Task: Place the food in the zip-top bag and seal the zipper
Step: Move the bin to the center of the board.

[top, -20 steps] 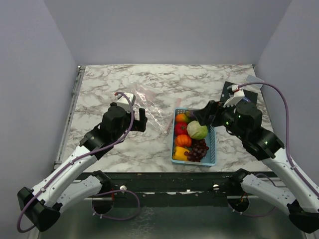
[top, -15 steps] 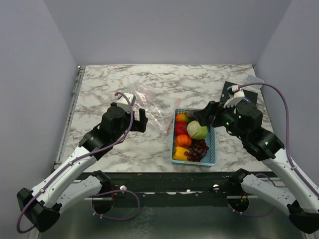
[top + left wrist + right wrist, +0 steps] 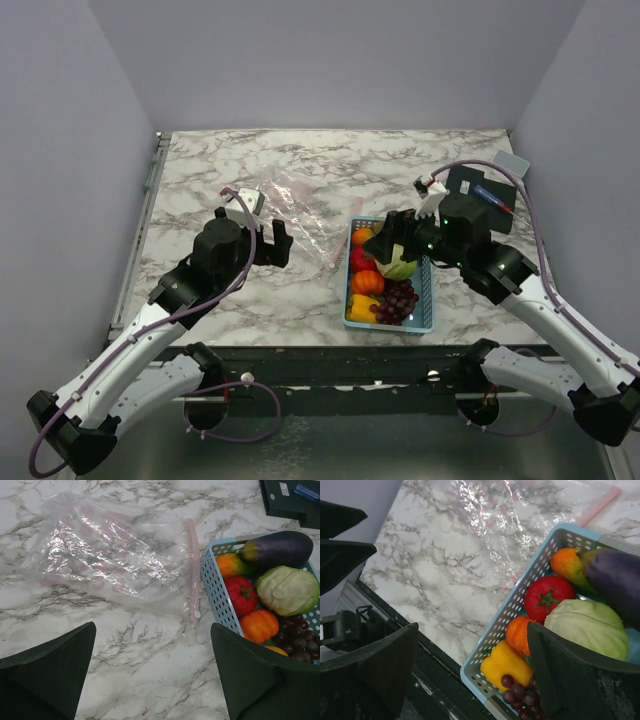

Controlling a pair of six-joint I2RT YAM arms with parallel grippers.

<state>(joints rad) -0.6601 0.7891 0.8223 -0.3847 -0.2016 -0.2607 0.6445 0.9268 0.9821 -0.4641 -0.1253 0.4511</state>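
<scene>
Hovering above the basket (image 3: 390, 326) at the table's near edge, the right pincer (image 3: 470, 670) is released and empty, as is the left pincer (image 3: 152, 672). The first pick is pending, likely by descending onto the cabbage (image 3: 585, 627) and carrying it to the zip-top bag (image 3: 110, 555).

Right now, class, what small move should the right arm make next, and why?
Probably lower the right end effector onto the cabbage and close: it hangs open above the basket, the cabbage lies on top, and the bag holds no food yet.
</scene>
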